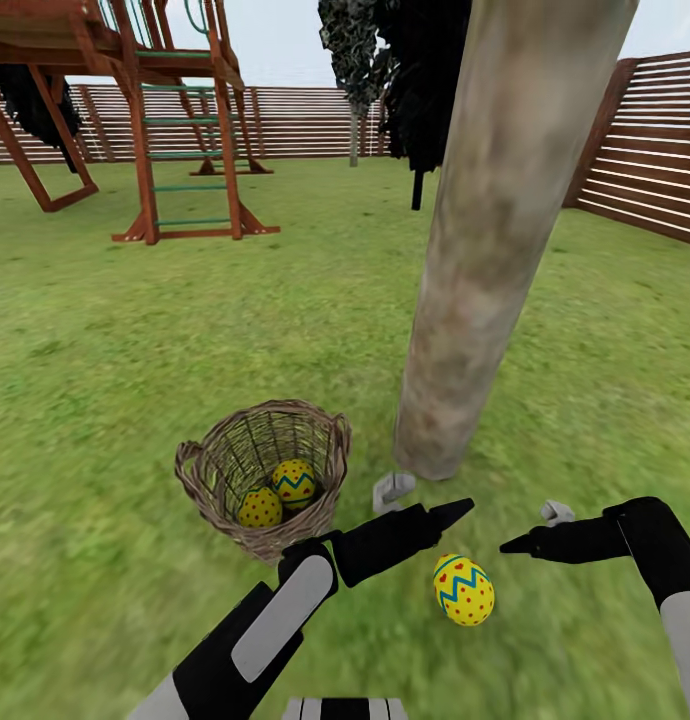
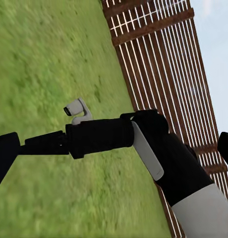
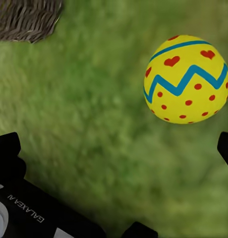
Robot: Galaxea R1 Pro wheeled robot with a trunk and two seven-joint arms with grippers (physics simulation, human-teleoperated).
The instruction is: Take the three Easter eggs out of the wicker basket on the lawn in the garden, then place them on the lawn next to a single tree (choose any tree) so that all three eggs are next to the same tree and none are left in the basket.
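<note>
The wicker basket [image 1: 263, 470] stands on the lawn [image 1: 135, 330] just left of the tree [image 1: 495, 250] and holds two Easter eggs [image 1: 294, 483] [image 1: 258, 507]. A third egg [image 1: 463, 590] lies on the grass near the foot of the trunk, and it also shows in the right wrist view [image 3: 187, 79] beyond the basket's edge [image 3: 27, 20]. My left gripper [image 1: 447, 515] hovers open just above and left of that egg. From the right, my right gripper [image 1: 520, 545] points toward it, open and empty.
A wooden play set [image 1: 175, 130] stands far back on the left. A brown slat fence [image 1: 645, 150] closes the yard behind and to the right. Dark narrow trees [image 1: 415, 80] rise behind the trunk. Open grass stretches left of the basket.
</note>
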